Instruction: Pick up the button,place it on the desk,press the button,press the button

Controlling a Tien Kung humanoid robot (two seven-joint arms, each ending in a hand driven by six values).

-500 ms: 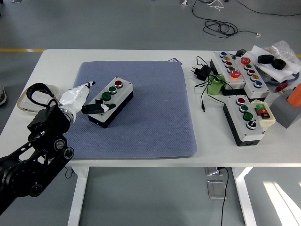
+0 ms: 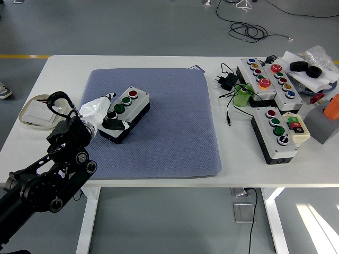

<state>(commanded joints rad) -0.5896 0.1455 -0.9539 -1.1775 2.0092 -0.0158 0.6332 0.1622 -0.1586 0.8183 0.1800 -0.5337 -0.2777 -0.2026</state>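
A button box (image 2: 127,113) with a white top lies on the blue-grey mat (image 2: 175,132), tilted. It carries a red button (image 2: 132,94), two green buttons (image 2: 123,104) and a black knob near its lower end. My left hand (image 2: 108,117), white-palmed with dark fingers, rests against the box's lower left end, with fingers curled beside the black knob and one pale finger stretched toward the box's upper left side. The right arm is out of sight.
Several other button boxes (image 2: 273,132) lie at the table's right with a black adapter and cable (image 2: 229,82), a green cup (image 2: 243,96) and an orange object (image 2: 332,107). A white plate (image 2: 35,112) sits at the left edge.
My left arm has moved right and forward; the hand has closed in on the box's lower end and now rests beside the black knob. The box has not shifted.
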